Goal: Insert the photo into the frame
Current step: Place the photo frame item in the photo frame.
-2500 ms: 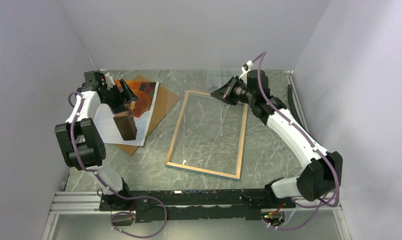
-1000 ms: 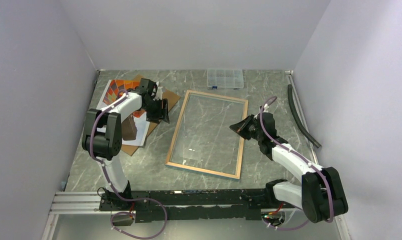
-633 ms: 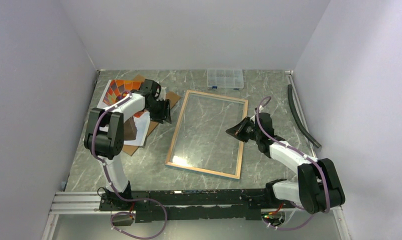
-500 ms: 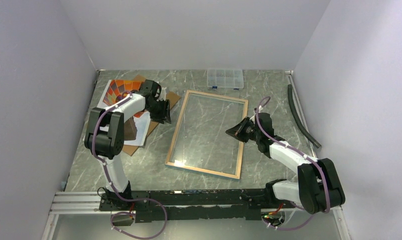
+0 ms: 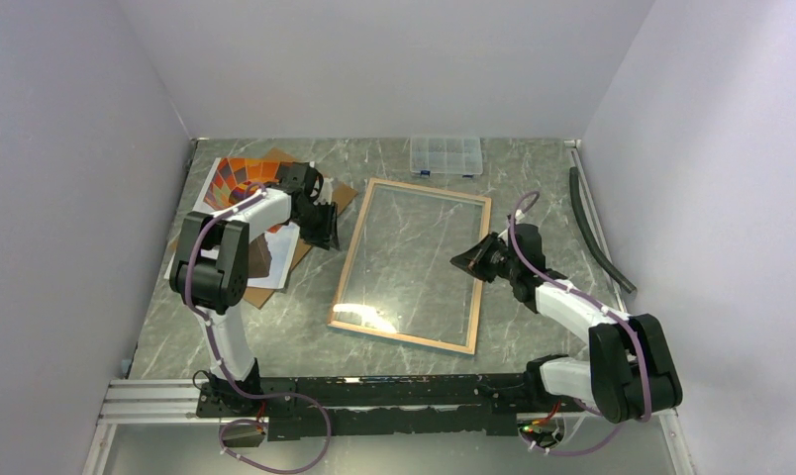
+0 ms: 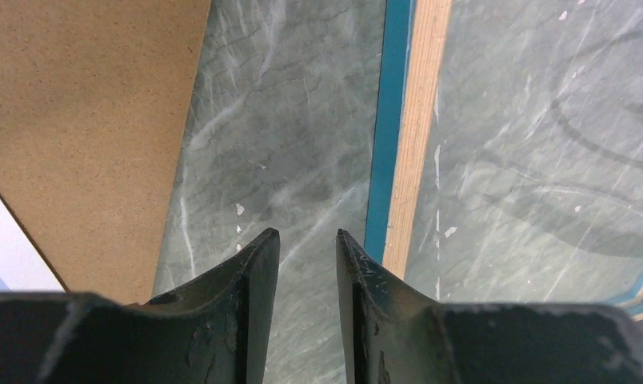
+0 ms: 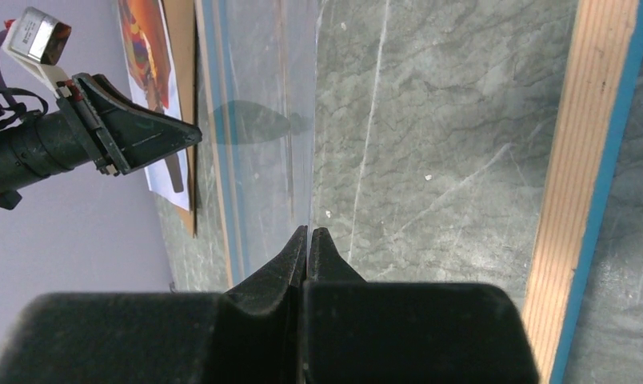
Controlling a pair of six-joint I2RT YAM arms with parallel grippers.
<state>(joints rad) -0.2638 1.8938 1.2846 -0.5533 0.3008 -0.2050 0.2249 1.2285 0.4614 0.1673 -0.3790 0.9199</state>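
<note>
The large, thin orange-red balloon paper print (image 5: 234, 178), lying on the brown backing board (image 6: 86, 104) left of the slightly parted, empty left fingers (image 6: 254, 320), is looking light, floppy and crease-prone, calling for an edge pinch, while the clenched right fingers (image 7: 290, 264) are hanging over the blue-bordered wooden frame (image 5: 351, 252).

Pale layered-wood frame (image 6: 414, 136) with blue-painted edge, clear glossy pane (image 5: 414, 262), matt brown fibreboard backing board (image 6: 86, 120), smooth grey marble-look table (image 5: 275, 327)
</note>
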